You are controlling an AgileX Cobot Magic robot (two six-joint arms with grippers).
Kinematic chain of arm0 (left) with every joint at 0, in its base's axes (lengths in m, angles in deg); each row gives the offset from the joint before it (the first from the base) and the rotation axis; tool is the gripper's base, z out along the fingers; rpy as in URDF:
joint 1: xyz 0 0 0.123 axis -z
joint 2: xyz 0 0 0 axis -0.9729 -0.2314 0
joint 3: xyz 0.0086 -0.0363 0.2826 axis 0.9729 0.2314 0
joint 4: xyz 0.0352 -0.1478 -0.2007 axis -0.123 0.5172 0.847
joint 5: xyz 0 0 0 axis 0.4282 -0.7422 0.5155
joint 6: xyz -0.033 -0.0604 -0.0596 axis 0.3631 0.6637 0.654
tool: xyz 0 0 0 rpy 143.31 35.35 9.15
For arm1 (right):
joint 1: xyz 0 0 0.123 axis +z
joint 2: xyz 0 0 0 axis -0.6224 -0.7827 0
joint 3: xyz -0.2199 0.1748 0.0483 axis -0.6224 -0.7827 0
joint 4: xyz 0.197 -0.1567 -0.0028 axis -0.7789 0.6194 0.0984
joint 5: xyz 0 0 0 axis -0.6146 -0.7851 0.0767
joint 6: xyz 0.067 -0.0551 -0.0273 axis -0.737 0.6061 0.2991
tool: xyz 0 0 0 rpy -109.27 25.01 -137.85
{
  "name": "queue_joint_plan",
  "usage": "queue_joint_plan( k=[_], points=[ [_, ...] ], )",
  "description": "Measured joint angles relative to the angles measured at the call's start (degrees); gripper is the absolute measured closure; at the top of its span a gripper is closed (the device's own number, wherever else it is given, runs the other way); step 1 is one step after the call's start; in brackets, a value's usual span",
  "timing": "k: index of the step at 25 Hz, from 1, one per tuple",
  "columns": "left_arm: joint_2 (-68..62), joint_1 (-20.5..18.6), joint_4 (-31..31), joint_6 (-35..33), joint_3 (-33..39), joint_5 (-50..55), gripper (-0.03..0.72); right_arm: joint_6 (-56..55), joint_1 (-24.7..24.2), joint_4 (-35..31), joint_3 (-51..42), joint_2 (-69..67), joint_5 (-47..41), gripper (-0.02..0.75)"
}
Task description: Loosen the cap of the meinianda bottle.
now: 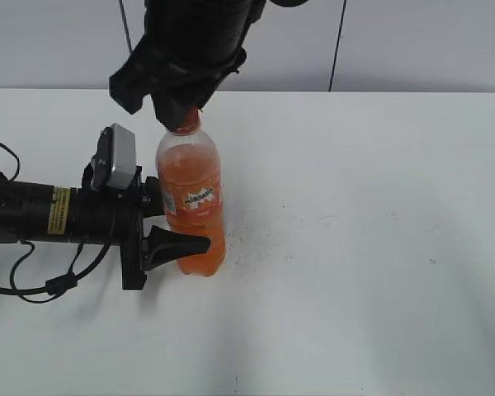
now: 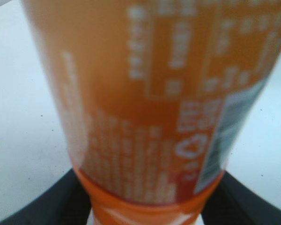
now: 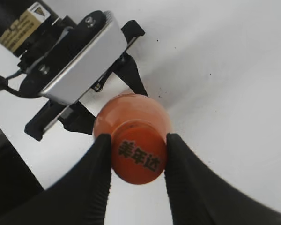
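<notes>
The meinianda bottle (image 1: 191, 202) stands upright on the white table, full of orange drink, with an orange label and white logo. My left gripper (image 1: 169, 227) comes in from the left and is shut on the bottle's lower body; its label fills the left wrist view (image 2: 150, 93), with a black finger on each side. My right gripper (image 1: 181, 111) comes down from above and is shut on the orange cap (image 3: 138, 157), which bears dark lettering. In the exterior view the cap is mostly hidden by the right gripper.
The white table (image 1: 371, 247) extends to the right and front of the bottle. The left arm with its silver wrist camera (image 1: 115, 157) and cables lies along the table's left side. A pale wall stands behind the table.
</notes>
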Motion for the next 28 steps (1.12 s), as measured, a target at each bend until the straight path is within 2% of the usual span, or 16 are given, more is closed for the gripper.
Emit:
queue_joint_plan(
  k=[3, 11, 13, 17, 23, 25, 28],
  points=[
    [0.0, 0.0, 0.0, -0.07, 0.0, -0.02, 0.284, 10.65, 0.0, -0.33, 0.0, 0.0, 0.0, 0.475],
    [0.0, 0.0, 0.28, -0.08, 0.0, 0.06, 0.284, 53.12, 0.0, 0.64, 0.1, 0.05, 0.1, 0.482],
    [0.0, 0.0, 0.7, 0.47, 0.0, 0.26, 0.284, 58.83, 0.04, 1.02, 0.17, 0.05, 0.48, 0.563],
    [0.0, 0.0, 0.81, 0.77, 0.0, 0.32, 0.284, 61.86, 0.04, 1.07, 0.17, 0.16, 0.48, 0.619],
    [0.0, 0.0, 0.81, 0.77, 0.0, 0.32, 0.284, 59.99, 0.04, 1.07, 0.17, 0.26, 0.48, 0.607],
    [0.0, 0.0, 0.76, 0.63, 0.0, 0.25, 0.284, 57.75, 0.04, 0.67, 0.17, 0.5, 0.37, 0.549],
    [0.0, 0.0, 0.43, 0.14, 0.0, 0.13, 0.284, 52.69, 0.04, 0.24, 0.17, 1.29, 0.23, 0.405]
  ],
)
